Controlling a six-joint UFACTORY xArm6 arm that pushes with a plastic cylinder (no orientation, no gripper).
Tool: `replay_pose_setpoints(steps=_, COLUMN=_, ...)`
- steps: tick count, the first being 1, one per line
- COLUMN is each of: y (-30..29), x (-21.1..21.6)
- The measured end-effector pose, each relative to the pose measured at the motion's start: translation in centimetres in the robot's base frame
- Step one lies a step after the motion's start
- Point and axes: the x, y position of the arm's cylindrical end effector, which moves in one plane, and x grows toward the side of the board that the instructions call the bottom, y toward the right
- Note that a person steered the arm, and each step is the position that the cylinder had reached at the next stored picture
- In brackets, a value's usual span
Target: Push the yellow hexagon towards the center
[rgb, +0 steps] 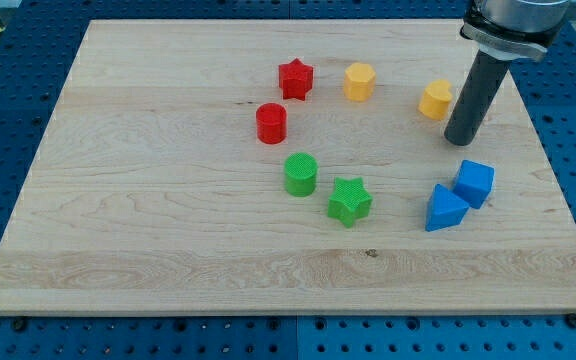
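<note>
A yellow block with flat sides, seemingly the hexagon (359,81), sits at the view's top, right of centre, next to a red star (295,78). A second yellow block (435,100), whose shape I cannot make out, lies further right. My tip (460,141) rests on the board just to the right of and slightly below this second yellow block, close to it or barely touching. The tip is well to the right of the hexagon.
A red cylinder (271,123) and a green cylinder (300,174) lie near the centre, with a green star (349,200) below them. A blue cube (474,183) and a blue triangle (445,208) sit below my tip. The wooden board (148,200) has its right edge near the rod.
</note>
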Motion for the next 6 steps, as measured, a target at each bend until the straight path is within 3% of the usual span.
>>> replay_pose_setpoints(steps=1, y=2.4, x=-0.8)
replay_pose_setpoints(steps=2, y=5.1, x=-5.3)
replay_pose_setpoints(steps=3, y=3.7, x=-11.2)
replay_pose_setpoints(steps=5, y=-9.4, x=-14.5)
replay_pose_setpoints(steps=6, y=-9.6, x=-13.6)
